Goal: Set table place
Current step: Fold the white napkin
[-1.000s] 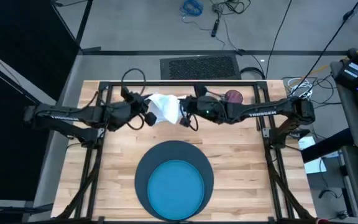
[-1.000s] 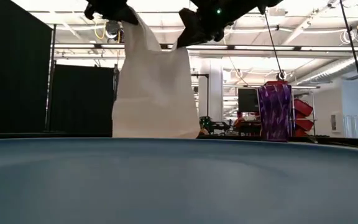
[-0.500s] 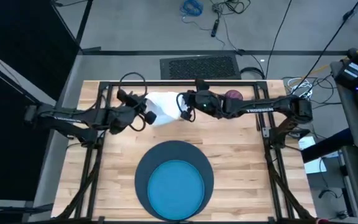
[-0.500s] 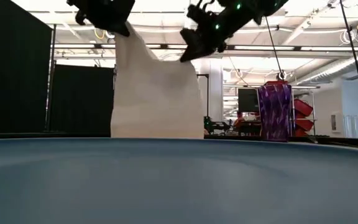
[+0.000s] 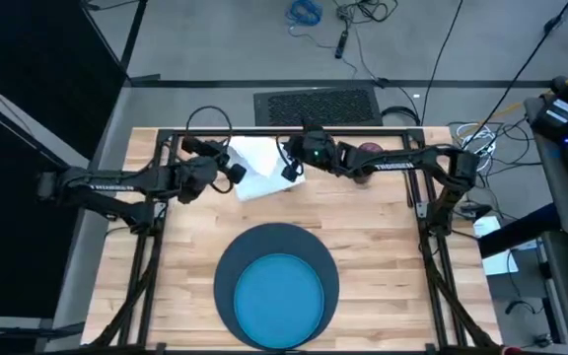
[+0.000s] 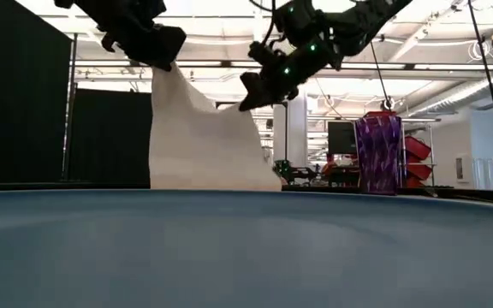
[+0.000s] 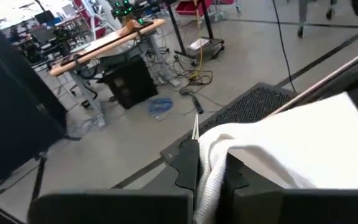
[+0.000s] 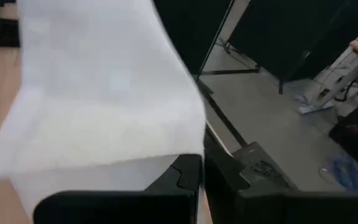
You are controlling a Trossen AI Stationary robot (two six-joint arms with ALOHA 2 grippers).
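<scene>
A white napkin [image 5: 259, 166] hangs between my two grippers over the far middle of the table [image 5: 383, 237]. My left gripper [image 5: 232, 170] is shut on its left upper corner and my right gripper [image 5: 288, 168] on its right upper corner. In the low view the napkin [image 6: 204, 141] hangs as a sheet, and its lower edge is hidden behind the plate's rim. The bright blue plate [image 5: 280, 301] lies on the dark navy mat [image 5: 227, 281] at the near middle. A purple cup [image 5: 370, 152] stands by the far edge, right of my right gripper. My left gripper pinches a bunched corner of the napkin [image 7: 209, 171] between its two fingers, coming from the table's left and slanting down. The cloth hangs below the fingers [image 6: 163, 62]. My right gripper pinches the napkin's other upper corner [image 8: 188, 154] between its two fingers, coming from the table's right and slanting down. This corner [image 6: 245, 104] sits lower than the left one, so the top edge sags between the grippers.
A black metal frame [image 5: 284, 131] runs along the far edge just behind the napkin, with posts on both sides. Bare wood lies between the napkin and the mat and on either side of the mat.
Both grippers have carried the napkin toward the table's far edge and down. My right gripper has dropped about as much as my left, so the top edge still slopes and sags. Both stay shut on their corners.
</scene>
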